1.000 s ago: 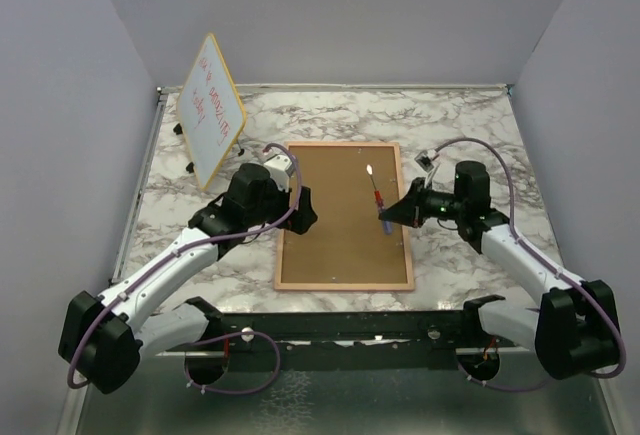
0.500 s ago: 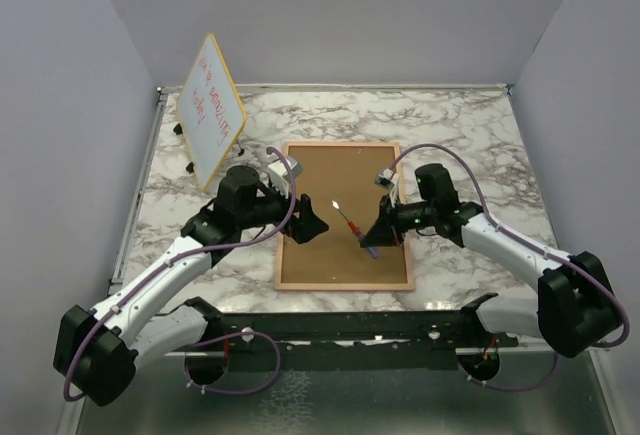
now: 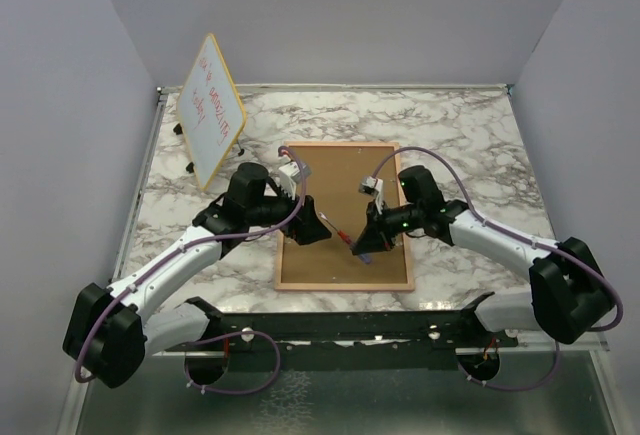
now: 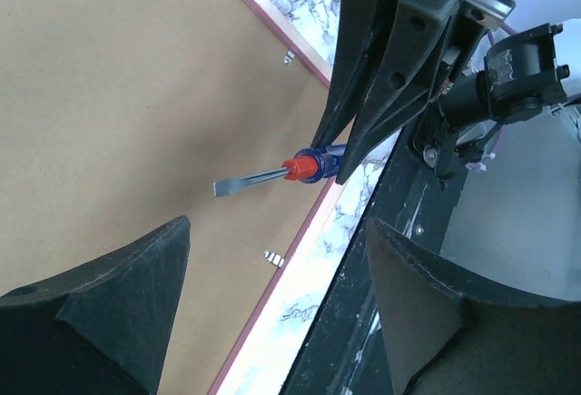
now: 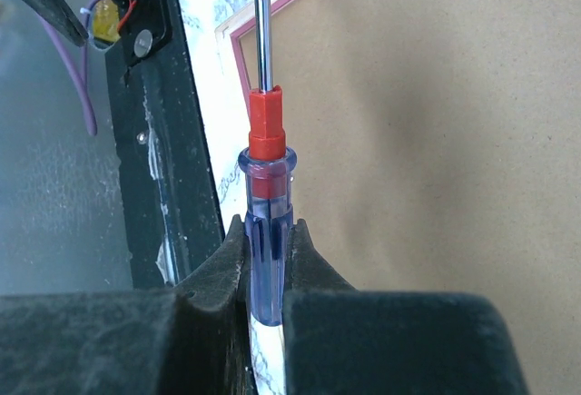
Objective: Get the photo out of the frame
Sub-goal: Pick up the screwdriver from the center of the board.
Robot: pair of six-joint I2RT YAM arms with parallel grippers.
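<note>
The frame [image 3: 338, 167] lies flat on the marble surface [image 3: 460, 125], roughly in the middle, with its brown fibreboard back up and its thin pink border showing all round. The photo is hidden beneath that back. Small metal clips [image 4: 288, 56] sit along the border edge.

Over the near half of the back, the right pincer [image 3: 364, 249] is clenched on the blue handle of a screwdriver [image 3: 343, 234]. The red collar and flat blade stick out past the fingertips and point toward the left arm. The pictures do not show whether the blade tip touches the fibreboard.

Facing it from the frame's left edge, the left pincer [image 3: 312, 227] is released, its jaws spread with nothing between them. The blade tip is near that gap but outside it.

Both arms reach in over the frame from either side, so its near half is partly covered from above.

A yellow-edged whiteboard [image 3: 212, 105] with red writing stands tilted at the far left corner, well apart from the frame. A black rail [image 3: 350, 320] runs along the near edge of the surface.
</note>
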